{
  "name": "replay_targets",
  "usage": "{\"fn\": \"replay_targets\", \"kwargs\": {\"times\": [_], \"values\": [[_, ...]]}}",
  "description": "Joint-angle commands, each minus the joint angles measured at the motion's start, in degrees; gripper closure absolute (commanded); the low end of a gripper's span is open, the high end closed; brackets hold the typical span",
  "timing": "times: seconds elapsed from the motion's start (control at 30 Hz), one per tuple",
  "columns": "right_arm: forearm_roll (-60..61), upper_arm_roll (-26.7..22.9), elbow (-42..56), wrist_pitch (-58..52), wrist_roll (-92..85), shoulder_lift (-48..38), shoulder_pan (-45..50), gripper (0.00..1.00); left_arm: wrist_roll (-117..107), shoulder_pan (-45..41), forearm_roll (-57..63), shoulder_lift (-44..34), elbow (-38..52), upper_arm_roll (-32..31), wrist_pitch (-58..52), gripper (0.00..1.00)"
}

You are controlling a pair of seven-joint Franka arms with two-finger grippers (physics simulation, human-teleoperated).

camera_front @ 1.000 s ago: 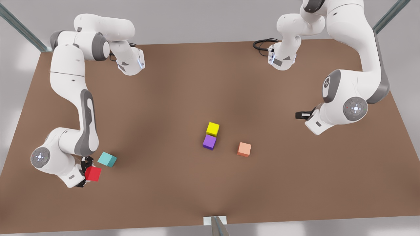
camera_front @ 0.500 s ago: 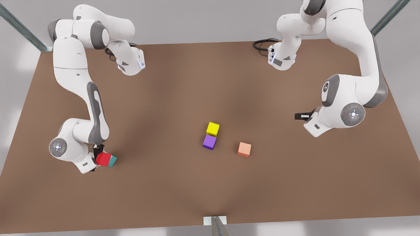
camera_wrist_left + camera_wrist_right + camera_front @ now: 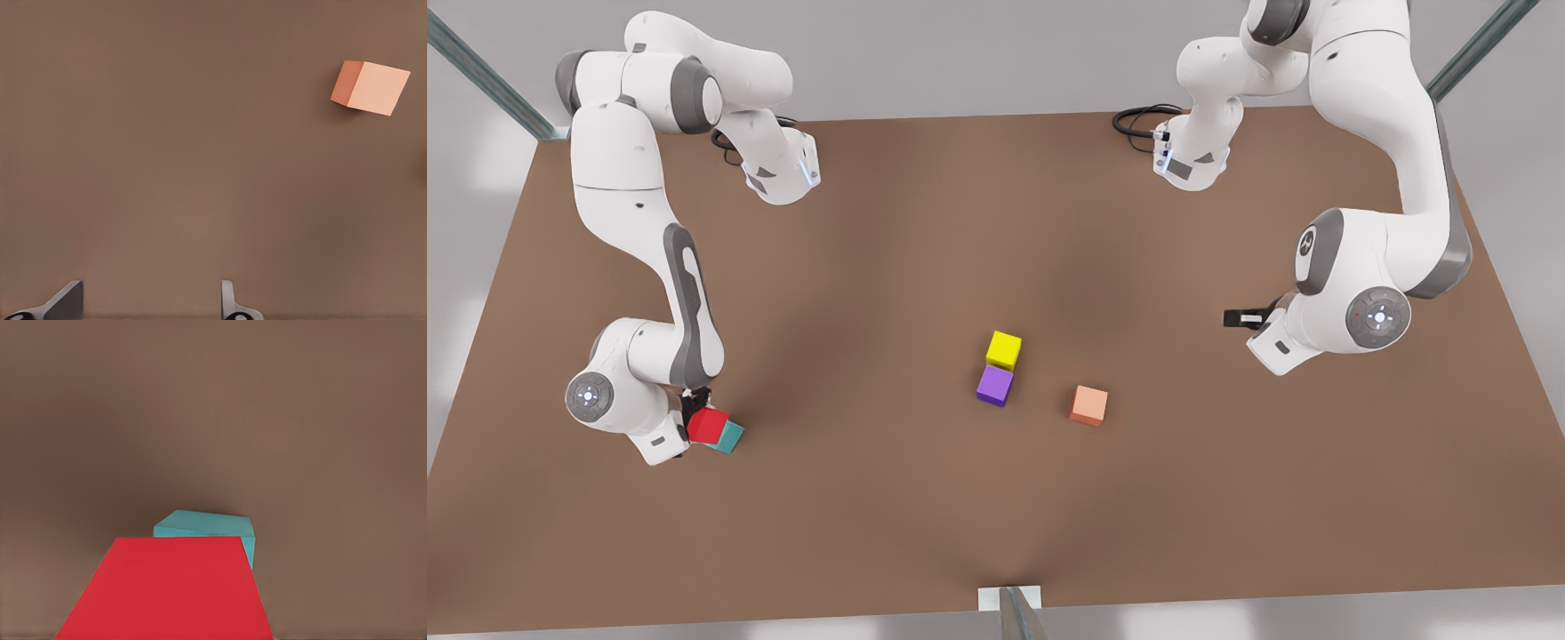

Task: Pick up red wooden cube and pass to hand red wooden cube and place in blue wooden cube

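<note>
The red wooden cube (image 3: 706, 426) is held just above the blue wooden cube (image 3: 732, 437), a teal block on the table at the front view's left. It covers most of that block. My right gripper (image 3: 696, 425) is shut on the red cube. In the right wrist view the red wooden cube (image 3: 167, 593) sits close to the camera, with the blue wooden cube (image 3: 213, 528) showing past its far edge. My left gripper (image 3: 1240, 317) waits at the front view's right. It is open over bare table, and its fingertips (image 3: 67, 301) have nothing between them.
A yellow cube (image 3: 1004, 349) and a purple cube (image 3: 994, 385) touch near the middle of the brown table (image 3: 871, 267). A salmon cube (image 3: 1088, 404) lies to their right, and the same salmon cube (image 3: 370, 87) shows in the left wrist view.
My right gripper carried the red cube from beside the teal cube to over it, then nearly stopped. The left arm shifted slightly.
</note>
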Motion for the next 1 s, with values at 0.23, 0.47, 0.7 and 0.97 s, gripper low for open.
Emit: {"fn": "replay_targets", "kwargs": {"times": [0.23, 0.47, 0.7, 0.97], "values": [[-0.41, 0.08, -0.09, 2.14, 3.18, 0.58, 0.04, 0.00, 0.25, 0.00, 0.06, 0.17, 0.07, -0.01, 0.37, 0.00], [-0.41, 0.17, 1.14, 1.35, 3.53, 0.31, 0.21, 0.00, 0.25, 0.09, 0.06, 0.44, 0.07, -0.01, 0.81, 0.00], [-0.32, 0.34, 1.76, -2.16, 3.53, -1.62, 0.74, 0.00, 0.16, 0.09, 0.06, 0.43, 0.07, -0.01, 0.72, 0.00], [0.12, 0.43, 6.06, -11.03, 5.63, -3.99, 1.53, 0.00, 0.16, 0.00, 0.06, 0.44, 0.07, -0.01, 0.81, 0.00]]}}
